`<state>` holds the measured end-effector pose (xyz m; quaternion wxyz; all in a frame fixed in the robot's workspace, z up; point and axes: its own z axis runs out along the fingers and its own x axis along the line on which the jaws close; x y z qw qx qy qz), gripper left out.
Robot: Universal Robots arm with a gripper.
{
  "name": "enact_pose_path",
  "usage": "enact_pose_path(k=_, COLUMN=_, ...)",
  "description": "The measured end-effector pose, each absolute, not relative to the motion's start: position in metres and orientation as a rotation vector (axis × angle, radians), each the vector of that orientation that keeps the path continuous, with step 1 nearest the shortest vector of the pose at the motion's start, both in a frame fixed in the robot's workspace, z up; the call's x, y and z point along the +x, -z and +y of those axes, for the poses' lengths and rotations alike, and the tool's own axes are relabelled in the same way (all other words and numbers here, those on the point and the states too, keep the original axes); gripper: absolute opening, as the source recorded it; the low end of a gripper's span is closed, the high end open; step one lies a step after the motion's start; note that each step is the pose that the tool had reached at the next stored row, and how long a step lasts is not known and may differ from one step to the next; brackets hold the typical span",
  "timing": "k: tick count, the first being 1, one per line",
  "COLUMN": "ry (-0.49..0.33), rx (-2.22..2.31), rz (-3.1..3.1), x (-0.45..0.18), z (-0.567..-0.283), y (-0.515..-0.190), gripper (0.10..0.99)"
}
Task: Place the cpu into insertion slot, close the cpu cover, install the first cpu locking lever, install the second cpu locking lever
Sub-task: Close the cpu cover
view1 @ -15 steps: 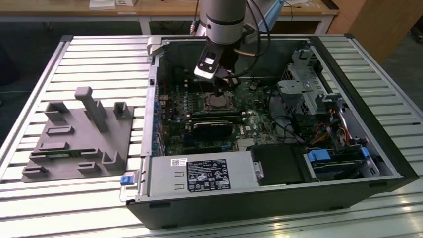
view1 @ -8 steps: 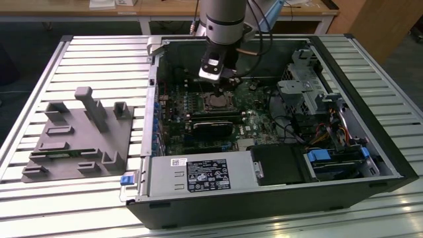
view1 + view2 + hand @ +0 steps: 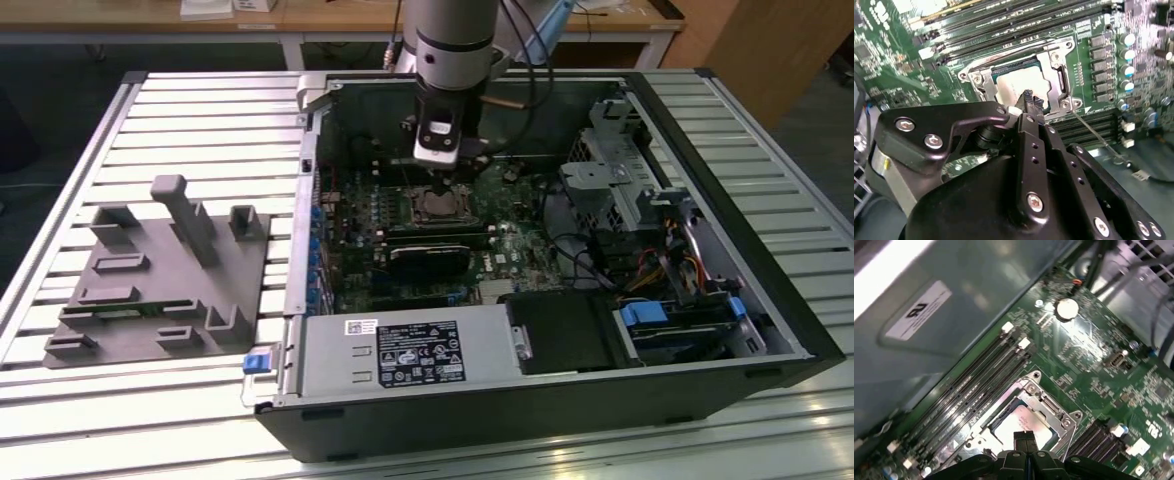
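The insertion slot (image 3: 435, 205) sits in the green board inside the open computer case. In both wrist views the cpu (image 3: 1016, 86) (image 3: 1021, 424) lies in it, its silver top showing through the window of the cpu cover (image 3: 1060, 80) (image 3: 1048, 405), which lies flat over it. A thin metal locking lever (image 3: 1091, 134) stands raised from one corner of the socket. My gripper (image 3: 446, 176) (image 3: 1029, 99) (image 3: 1025, 436) hangs just above the socket's edge. Its black fingers are shut together, with nothing visible between them.
Long black memory slots (image 3: 976, 385) run beside the socket. A black card (image 3: 430, 262) and the power supply (image 3: 400, 352) lie nearer the case front; drive bays and cables (image 3: 641, 260) fill the exterior view's right. A grey fixture (image 3: 160, 275) stands on the slatted table at the exterior view's left.
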<state>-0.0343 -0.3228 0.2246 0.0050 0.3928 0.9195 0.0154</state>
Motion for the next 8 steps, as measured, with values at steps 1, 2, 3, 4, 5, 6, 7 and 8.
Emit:
enact_pose_path(k=1, ry=-0.048, rx=1.204, rz=2.891, x=-0.0343, z=-0.3228, y=-0.2246, gripper=0.106)
enact_pose_path(k=2, ry=-0.048, rx=1.179, rz=2.902, x=-0.0343, z=-0.3228, y=-0.2245, gripper=0.106)
enact_pose_path(k=3, ry=-0.048, rx=1.126, rz=2.923, x=-0.0343, z=-0.3228, y=-0.2245, gripper=0.106)
enact_pose_path(k=4, ry=-0.049, rx=1.100, rz=2.933, x=-0.0343, z=-0.3228, y=-0.2244, gripper=0.106)
enact_pose_path(k=5, ry=-0.049, rx=1.074, rz=2.943, x=-0.0343, z=-0.3228, y=-0.2244, gripper=0.106)
enact_pose_path(k=6, ry=-0.049, rx=1.047, rz=2.953, x=-0.0343, z=-0.3228, y=-0.2244, gripper=0.106)
enact_pose_path(k=7, ry=-0.049, rx=1.020, rz=2.963, x=-0.0343, z=-0.3228, y=-0.2243, gripper=0.106)
enact_pose_path(k=8, ry=-0.049, rx=0.992, rz=2.973, x=-0.0343, z=-0.3228, y=-0.2243, gripper=0.106)
